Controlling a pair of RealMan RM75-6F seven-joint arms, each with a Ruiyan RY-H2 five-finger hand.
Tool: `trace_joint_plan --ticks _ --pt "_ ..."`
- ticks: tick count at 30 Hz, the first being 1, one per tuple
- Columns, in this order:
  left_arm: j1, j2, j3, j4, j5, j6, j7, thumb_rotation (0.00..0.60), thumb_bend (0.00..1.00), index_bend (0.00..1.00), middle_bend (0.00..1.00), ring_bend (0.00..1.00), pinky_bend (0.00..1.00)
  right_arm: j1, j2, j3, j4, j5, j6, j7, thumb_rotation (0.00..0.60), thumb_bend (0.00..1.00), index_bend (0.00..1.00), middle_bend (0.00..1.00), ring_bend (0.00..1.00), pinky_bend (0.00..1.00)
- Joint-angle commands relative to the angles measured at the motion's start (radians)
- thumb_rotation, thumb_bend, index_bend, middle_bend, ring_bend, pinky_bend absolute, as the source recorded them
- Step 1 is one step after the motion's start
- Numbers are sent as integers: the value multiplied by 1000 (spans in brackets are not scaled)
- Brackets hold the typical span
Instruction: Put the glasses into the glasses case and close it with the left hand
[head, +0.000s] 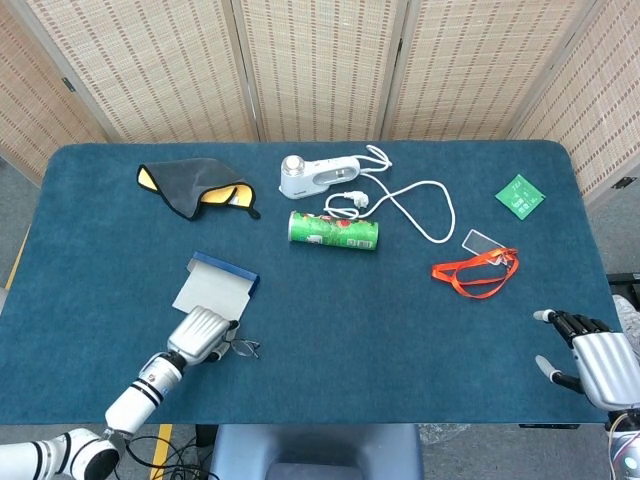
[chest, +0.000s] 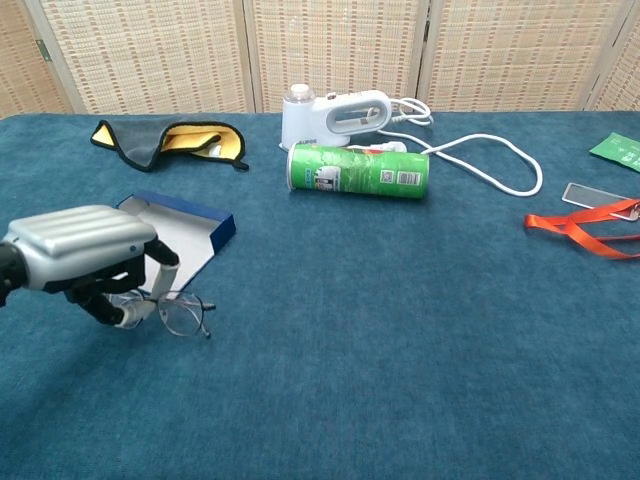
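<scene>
We are holding the glasses (chest: 178, 312) in the left hand (chest: 85, 258), pinching one side of the thin wire frame between thumb and curled fingers, so that the free lens is sticking out to the right just above the blue cloth of the counter (chest: 400, 330). The glasses case (chest: 180, 232) is lying open just beyond the hand — its pale inside is facing up and its dark blue edge is standing along the far side. In the head view the hand (head: 200, 334) is sitting right at the near corner of the case (head: 216, 289), with the glasses (head: 240, 347) poking out beside it.

We are judging this to be the carry step: the glasses are grasped but not yet over the case. The next move is calling for a short reach forward, a gentle lowering onto the pale lining, and a release (the frame looks light and likely to snag on a finger), then closing the case.

The right hand (head: 592, 360) is hovering above the counter's near right corner, fingers apart and holding nothing — well apart from the work.
</scene>
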Motion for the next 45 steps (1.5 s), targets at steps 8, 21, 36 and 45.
trace_joint_plan --ticks 8,21,36,45 --pt "-46 49 -47 119 80 -27 -116 600 480 659 972 942 951 -7 -1 -1 1 0 9 1 600 214 296 367 420 437" --pt "-94 -79 -59 401 182 -32 -268 600 480 646 960 931 946 -16 -1 -2 1 1 17 -1 600 214 295 367 420 437" --pt "-140 -207 -71 639 215 -32 -275 600 480 637 944 922 941 -21 0 -2 1 10 14 -4 600 214 295 367 420 437" --pt "-140 -253 -56 763 232 -20 -279 600 480 635 925 910 940 -23 1 -1 -2 12 12 -9 600 214 295 367 420 437"
